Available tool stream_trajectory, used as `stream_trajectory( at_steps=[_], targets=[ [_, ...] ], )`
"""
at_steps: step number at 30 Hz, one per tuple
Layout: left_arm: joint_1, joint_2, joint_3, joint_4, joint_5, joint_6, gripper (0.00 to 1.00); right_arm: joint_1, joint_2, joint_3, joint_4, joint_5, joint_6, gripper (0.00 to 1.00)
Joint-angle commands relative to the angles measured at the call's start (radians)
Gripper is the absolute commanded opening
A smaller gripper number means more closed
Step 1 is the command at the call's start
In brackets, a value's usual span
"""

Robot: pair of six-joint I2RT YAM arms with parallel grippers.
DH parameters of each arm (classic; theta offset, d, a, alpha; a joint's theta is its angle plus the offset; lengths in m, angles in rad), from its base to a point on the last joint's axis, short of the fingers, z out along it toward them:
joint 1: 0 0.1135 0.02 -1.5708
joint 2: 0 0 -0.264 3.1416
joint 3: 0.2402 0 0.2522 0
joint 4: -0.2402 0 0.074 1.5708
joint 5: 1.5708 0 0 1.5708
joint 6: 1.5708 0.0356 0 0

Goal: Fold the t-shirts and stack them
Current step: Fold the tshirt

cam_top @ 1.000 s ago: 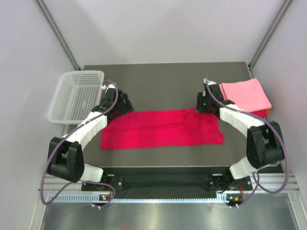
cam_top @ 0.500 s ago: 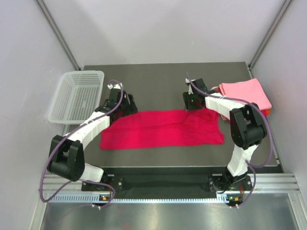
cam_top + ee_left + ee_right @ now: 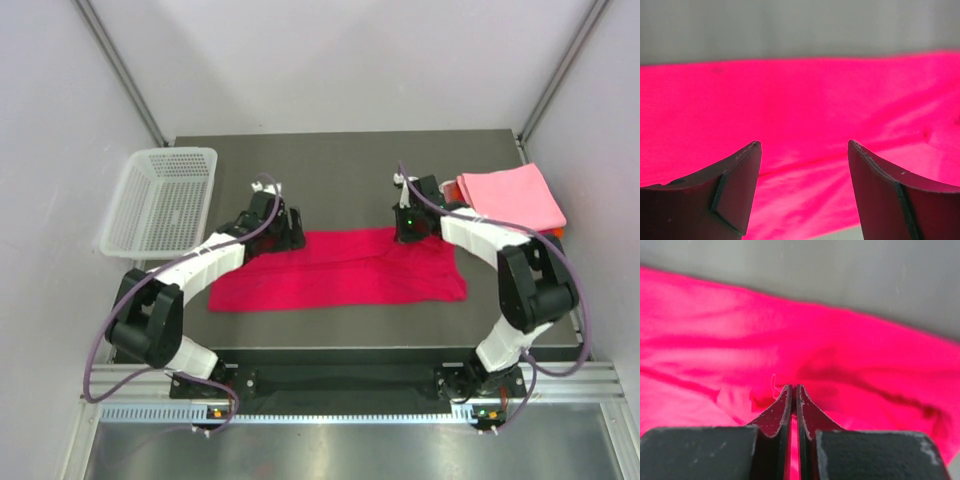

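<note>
The crimson shirt [image 3: 340, 275] lies flat at the centre of the bench [image 3: 340, 165]. It is folded into a long band with its long axis running from 9 o'clock to 3 o'clock. Its 3 o'clock end is more creased than its 9 o'clock end. The 12 o'clock edge is straight in the left wrist view and slopes across the right wrist view.

The right end effector [image 3: 792, 387] is at the shirt's 12 o'clock edge, toward the 3 o'clock end. Its jaws are fully closed, with only a thin slit between the fingers [image 3: 807, 412]. The tips are pressed into the cloth. A small pucker stands at the tips, and a dark crease runs from them toward 3 o'clock, so a pinch of the crimson shirt is gripped.

The left end effector [image 3: 804, 143] is at the same 12 o'clock edge, toward the 9 o'clock end. Its jaws stand wide apart. It holds nothing; the cloth shows between and beyond the two tips. Whether the tips touch the cloth cannot be told.

The pink shirt [image 3: 510, 195] lies folded at 2 o'clock, near the bench's right edge and just beyond the right arm. A red-orange edge shows beneath its near corner.

The basket [image 3: 175, 152] sits at 10 o'clock, over the bench's left edge and close to the crimson shirt.
</note>
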Motion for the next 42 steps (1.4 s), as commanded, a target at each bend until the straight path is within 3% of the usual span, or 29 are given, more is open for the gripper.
stream_trajectory(
  at_steps=[1,10,15,23,34,42],
  targets=[
    [-0.080,0.013,0.052,0.067,0.054,0.013,0.75,-0.026,-0.142,-0.080,0.060,-0.029,0.039,0.00],
    [-0.283,0.174,0.229,0.114,0.090,0.019,0.78,-0.096,-0.321,-0.258,0.065,-0.023,0.066,0.02],
    [-0.375,0.277,0.292,0.215,0.163,0.122,0.80,-0.130,-0.357,-0.283,0.079,-0.083,0.088,0.05],
    [-0.430,0.372,0.356,0.292,0.246,0.290,0.78,-0.214,-0.357,-0.295,0.045,-0.147,0.115,0.06],
    [-0.481,0.562,0.522,0.301,0.285,0.401,0.73,-0.259,-0.344,-0.329,0.094,-0.253,0.149,0.07],
    [-0.510,0.613,0.557,0.301,0.237,0.479,0.69,-0.291,-0.323,-0.317,0.100,-0.293,0.149,0.08]
  ],
)
